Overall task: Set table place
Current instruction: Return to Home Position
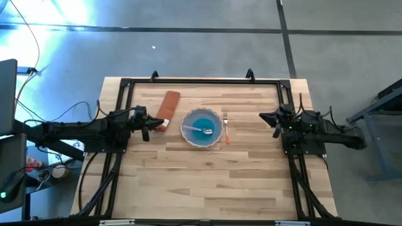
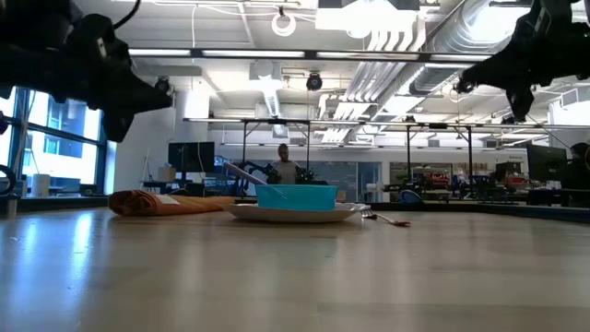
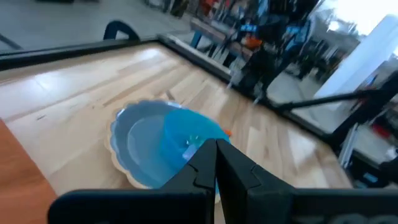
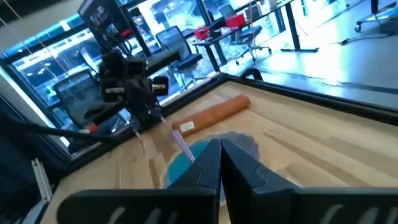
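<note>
A scalloped pale plate (image 1: 186, 133) lies on the middle of the light-wood table (image 1: 220, 182), with a blue bowl (image 1: 201, 123) on it. A spoon (image 1: 202, 130) rests in the bowl. A fork (image 1: 225, 130) with an orange handle lies just right of the plate. A rolled orange napkin (image 1: 168, 107) lies left of the plate, toward the far edge. My left gripper (image 1: 147, 127) is shut and empty, left of the plate and raised above the table (image 3: 216, 167). My right gripper (image 1: 274, 123) is shut and empty, right of the fork and also raised (image 4: 221, 160).
A black rail frame (image 1: 201, 81) edges the tabletop. Bare wood lies toward the near edge. In the low view the napkin (image 2: 147, 203), the bowl (image 2: 297, 195) and the fork (image 2: 387, 219) stand in a row. A person stands far off in the room (image 2: 282, 159).
</note>
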Robot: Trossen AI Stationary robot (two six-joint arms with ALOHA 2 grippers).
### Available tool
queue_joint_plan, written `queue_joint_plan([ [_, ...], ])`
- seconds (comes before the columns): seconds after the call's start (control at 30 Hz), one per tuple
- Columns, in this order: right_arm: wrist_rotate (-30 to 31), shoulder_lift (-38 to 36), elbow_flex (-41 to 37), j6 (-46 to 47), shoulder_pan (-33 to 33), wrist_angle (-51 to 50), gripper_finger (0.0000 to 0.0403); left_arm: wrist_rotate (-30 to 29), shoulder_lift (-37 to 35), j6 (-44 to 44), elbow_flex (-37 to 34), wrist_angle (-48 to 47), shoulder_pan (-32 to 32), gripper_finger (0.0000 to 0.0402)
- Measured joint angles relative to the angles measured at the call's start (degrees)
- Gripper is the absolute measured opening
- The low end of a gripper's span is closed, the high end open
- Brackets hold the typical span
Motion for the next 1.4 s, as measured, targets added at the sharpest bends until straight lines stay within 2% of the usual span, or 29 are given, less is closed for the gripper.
queue_joint_plan([
  [0.13, -0.8, 0.1, -1.1, 2.1, -0.2, -3.0, 0.0000, 0.0, -7.0, -0.9, -3.8, -0.2, 0.0, 0.0000],
  [0.27, -0.8, -0.6, -1.8, 1.0, -0.2, -3.8, 0.0000, -0.3, -11.2, -2.0, -3.9, -6.4, 0.0, 0.0000],
  [0.47, 1.2, -0.6, -1.9, -5.9, -0.2, -5.6, 0.0000, 0.0, -11.3, -0.5, -3.9, -6.5, 0.0, 0.0000],
  [0.73, 1.6, -0.6, -1.9, -5.3, -0.2, -9.4, 0.0000, 0.0, -11.4, -0.6, -3.9, -6.5, 0.0, 0.0000],
  [1.4, 1.3, -0.6, -1.9, -5.5, -0.2, -9.5, 0.0000, 0.0, -11.4, -0.6, -3.8, -6.5, 0.0, 0.0001],
])
